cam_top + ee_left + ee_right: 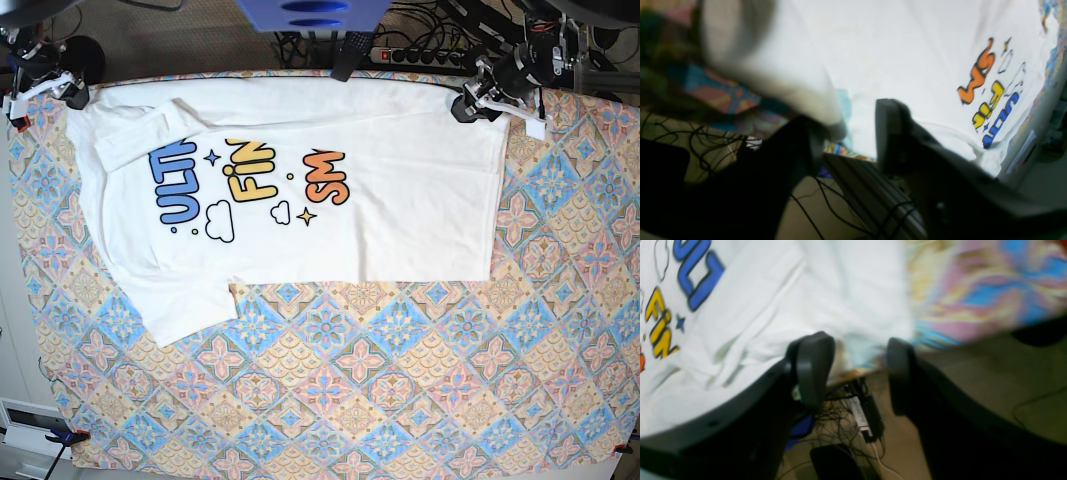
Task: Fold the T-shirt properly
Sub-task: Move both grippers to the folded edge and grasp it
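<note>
The white T-shirt (pixel 300 190) lies flat, print up, across the far half of the table, with one sleeve (pixel 135 140) folded in at the left and another (pixel 185 305) pointing toward the front. My left gripper (pixel 478 103) hovers at the shirt's far right corner. In its wrist view its jaws (pixel 846 140) stand open with nothing between them, and blurred white cloth (pixel 780 76) hangs by one finger. My right gripper (pixel 50 92) is at the shirt's far left corner. It too is open (pixel 857 373), with the shirt's edge (pixel 853 306) just beyond the fingertips.
A patterned tablecloth (pixel 400 380) covers the table. Beyond the far edge lie cables and a power strip (pixel 420 50), and a blue object (pixel 310 12) sits at the top centre. A clamp (pixel 60 435) grips the front left corner.
</note>
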Robot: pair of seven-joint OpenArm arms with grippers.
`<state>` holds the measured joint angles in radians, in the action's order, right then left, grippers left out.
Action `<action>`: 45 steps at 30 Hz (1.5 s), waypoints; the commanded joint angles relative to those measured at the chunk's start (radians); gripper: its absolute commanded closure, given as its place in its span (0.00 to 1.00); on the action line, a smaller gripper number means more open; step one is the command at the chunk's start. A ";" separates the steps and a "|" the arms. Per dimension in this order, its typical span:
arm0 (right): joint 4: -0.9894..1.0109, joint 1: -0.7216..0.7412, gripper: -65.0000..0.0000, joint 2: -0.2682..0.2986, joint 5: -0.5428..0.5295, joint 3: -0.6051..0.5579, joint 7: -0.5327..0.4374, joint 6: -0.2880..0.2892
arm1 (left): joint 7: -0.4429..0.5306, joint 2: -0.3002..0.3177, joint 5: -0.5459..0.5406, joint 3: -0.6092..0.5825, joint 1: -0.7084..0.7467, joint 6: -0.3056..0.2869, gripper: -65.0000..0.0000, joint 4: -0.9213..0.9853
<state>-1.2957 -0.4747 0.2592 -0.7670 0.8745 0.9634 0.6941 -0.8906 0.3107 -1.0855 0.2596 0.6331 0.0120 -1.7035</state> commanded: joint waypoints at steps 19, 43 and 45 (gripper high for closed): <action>-0.255 0.001 0.57 0.033 0.030 0.044 0.021 0.004 | -0.048 0.058 -0.005 0.159 -0.146 -0.005 0.35 -0.119; -0.160 0.483 0.57 0.065 0.424 -0.337 0.021 0.004 | 0.003 0.072 0.345 -0.090 -0.772 -0.008 0.35 0.435; -0.137 0.502 0.57 0.065 0.424 -0.337 0.021 0.004 | 0.037 0.071 0.379 -0.124 -0.793 -0.008 0.35 0.474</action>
<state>-1.4170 0.0032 0.3035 -0.3214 0.5346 1.0092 0.6960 -0.8700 0.3656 -0.7052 0.1333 -0.1379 0.0036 -1.2194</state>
